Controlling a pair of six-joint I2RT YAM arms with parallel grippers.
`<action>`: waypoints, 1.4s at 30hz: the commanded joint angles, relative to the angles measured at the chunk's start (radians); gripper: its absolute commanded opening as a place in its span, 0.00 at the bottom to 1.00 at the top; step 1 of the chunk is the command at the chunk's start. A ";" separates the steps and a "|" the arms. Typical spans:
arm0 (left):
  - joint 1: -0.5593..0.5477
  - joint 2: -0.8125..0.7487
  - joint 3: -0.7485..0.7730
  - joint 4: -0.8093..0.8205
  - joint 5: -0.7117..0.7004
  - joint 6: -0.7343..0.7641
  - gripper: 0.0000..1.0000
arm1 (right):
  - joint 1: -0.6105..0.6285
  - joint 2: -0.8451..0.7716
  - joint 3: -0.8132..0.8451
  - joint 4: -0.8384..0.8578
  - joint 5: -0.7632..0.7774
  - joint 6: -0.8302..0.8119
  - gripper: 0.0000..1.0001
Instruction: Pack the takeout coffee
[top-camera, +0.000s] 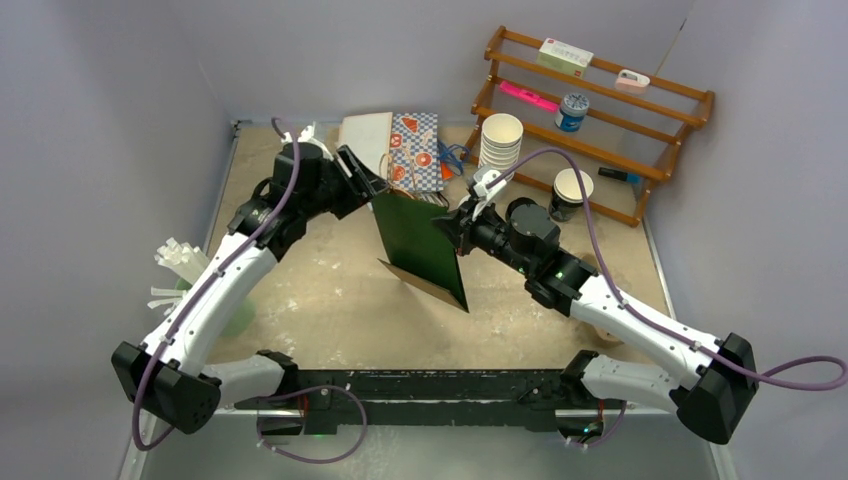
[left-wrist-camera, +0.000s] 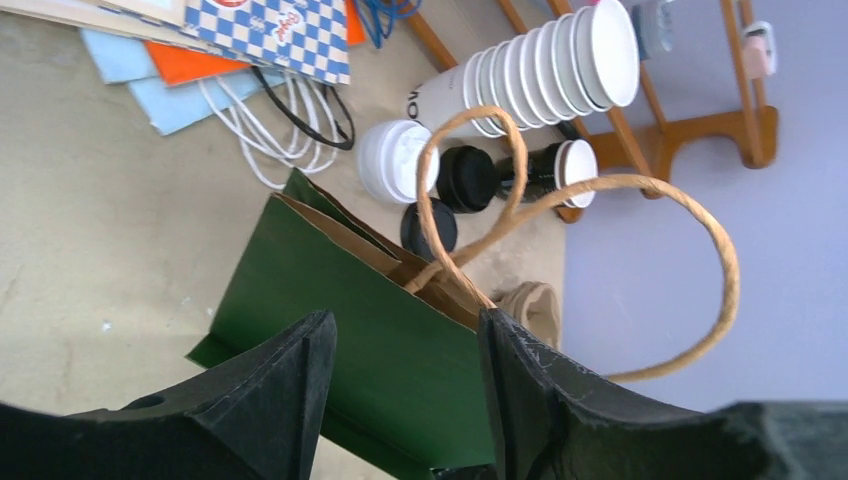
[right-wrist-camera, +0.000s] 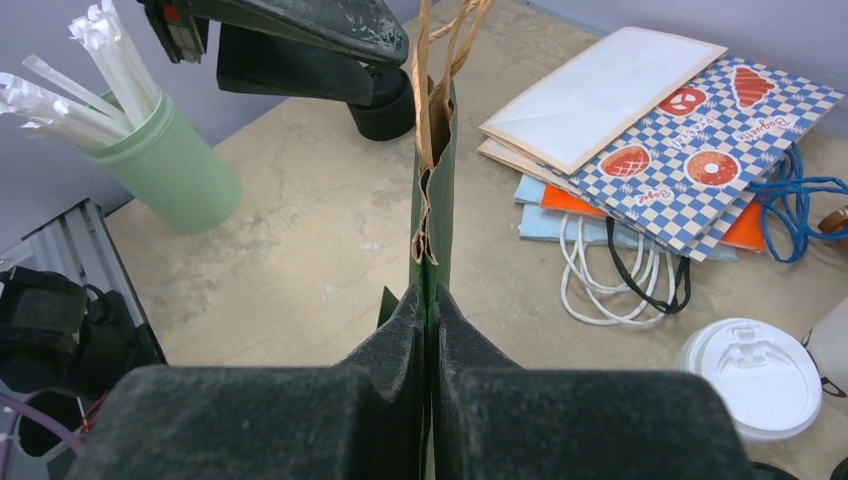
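The takeout coffee (top-camera: 567, 194), dark cup with white lid, stands on the table by the wooden rack's foot at the back right; it also shows in the left wrist view (left-wrist-camera: 556, 172). A flat green paper bag (top-camera: 420, 250) with twine handles (left-wrist-camera: 500, 200) is held up edge-on at mid-table. My right gripper (top-camera: 452, 226) is shut on the bag's side edge (right-wrist-camera: 431, 240). My left gripper (top-camera: 368, 186) is open at the bag's top, its fingers (left-wrist-camera: 300, 380) both on the same side of the green panel (left-wrist-camera: 330, 300), one finger against a handle.
A stack of white cups (top-camera: 500, 140) and loose lids (left-wrist-camera: 395, 160) lie near the rack (top-camera: 600, 110). Flat printed bags (right-wrist-camera: 660, 110) lie at the back. A green cup of straws (right-wrist-camera: 165, 160) stands at the left edge. A white lid (right-wrist-camera: 755, 375) lies by my right wrist.
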 joint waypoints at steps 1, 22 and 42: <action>0.003 -0.071 -0.025 0.161 0.080 -0.084 0.54 | 0.004 -0.010 0.004 0.045 -0.013 -0.028 0.00; 0.002 -0.032 -0.066 0.263 0.053 -0.067 0.00 | 0.003 -0.023 0.008 0.026 -0.062 -0.012 0.30; -0.006 -0.221 -0.103 0.207 0.281 0.400 0.00 | 0.004 0.006 0.410 -0.499 0.009 0.253 0.72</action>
